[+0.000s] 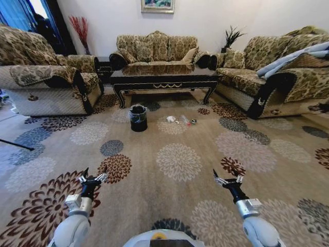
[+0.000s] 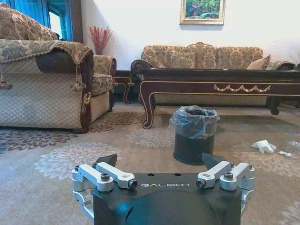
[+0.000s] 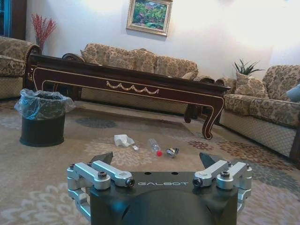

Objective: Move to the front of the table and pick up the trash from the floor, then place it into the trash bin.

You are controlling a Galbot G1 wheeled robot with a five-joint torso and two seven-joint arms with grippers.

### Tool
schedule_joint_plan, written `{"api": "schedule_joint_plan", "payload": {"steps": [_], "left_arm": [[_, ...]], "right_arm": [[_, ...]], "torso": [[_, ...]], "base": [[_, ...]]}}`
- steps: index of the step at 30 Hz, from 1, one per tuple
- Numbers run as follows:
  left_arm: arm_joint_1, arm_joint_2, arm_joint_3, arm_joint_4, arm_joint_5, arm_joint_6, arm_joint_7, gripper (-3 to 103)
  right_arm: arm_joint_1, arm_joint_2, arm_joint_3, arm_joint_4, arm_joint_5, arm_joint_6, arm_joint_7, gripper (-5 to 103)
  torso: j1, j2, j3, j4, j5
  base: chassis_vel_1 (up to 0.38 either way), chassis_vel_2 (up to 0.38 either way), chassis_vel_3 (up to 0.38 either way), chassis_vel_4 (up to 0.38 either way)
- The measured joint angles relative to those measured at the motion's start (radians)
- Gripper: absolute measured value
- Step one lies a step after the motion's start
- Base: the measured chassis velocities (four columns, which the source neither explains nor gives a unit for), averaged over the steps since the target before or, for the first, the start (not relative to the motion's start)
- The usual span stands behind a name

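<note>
Trash [image 1: 171,119] lies on the floor [image 1: 180,159] before the table [image 1: 165,78] in the head view: a white crumpled scrap beside small clear bits, right of the black, bag-lined trash bin [image 1: 138,118]; both grippers hang low, left gripper [image 1: 92,178] and right gripper [image 1: 226,179], fingers spread and empty. Left wrist view: bin near, sofa [image 2: 201,56] behind the table. Right wrist view: a small bottle [image 3: 154,146] with a red cap beside the scrap on flowered carpet.
</note>
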Motion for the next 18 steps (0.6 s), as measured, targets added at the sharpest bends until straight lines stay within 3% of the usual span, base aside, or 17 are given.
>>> {"api": "schedule_joint_plan", "payload": {"steps": [18], "left_arm": [[-0.001, -0.007, -0.002, 0.006, 0.001, 0.007, -0.006, 100]], "right_arm": [[0.003, -0.001, -0.008, -0.006, -0.005, 0.000, -0.005, 100]], "torso": [[0.000, 0.000, 0.004, 0.0000, 0.0000]], "base": [[-0.145, 0.135, 0.145, -0.141]]}}
